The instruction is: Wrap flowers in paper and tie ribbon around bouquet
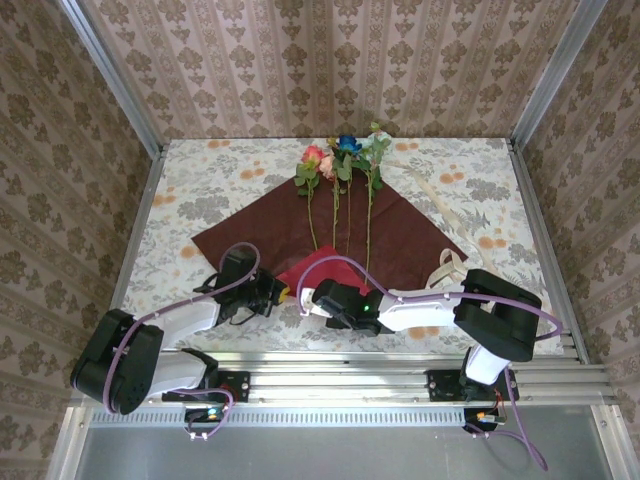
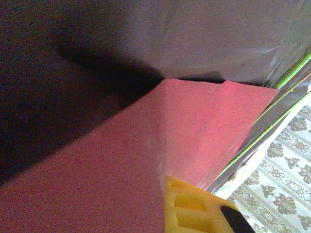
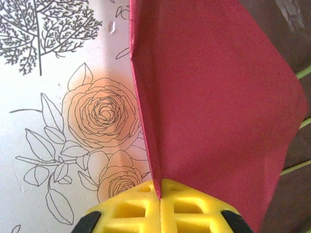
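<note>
The counter [image 1: 200,190], under its floral cloth, carries everything. The paper [image 1: 400,225] lies spread on it as a diamond, maroon face up, with its near corner turned up so the crimson face shows. The flowers [image 1: 336,185] lie on the sheet, heads past the far corner and stems running toward the raised flap. The ribbon [image 1: 436,203] lies loose to the right, partly on the sheet's edge and apart from the stems. The right tool [image 1: 308,297] is closed on the fold of the red flap, its yellow fingers [image 3: 136,213] pressed together with the paper between them. The left tool [image 1: 280,293] is closed too, with the flap's left edge running into its jaws, so it seems to be pinching the paper. The step in hand looks like folding the near corner over the stem ends. To do it well, both tools should lift together and travel level toward the blooms, keeping the crease straight and the sheet taut; the flap should come down across the stems without dragging them sideways, and a thin sheet asks for a slow pull to avoid tearing.
</note>
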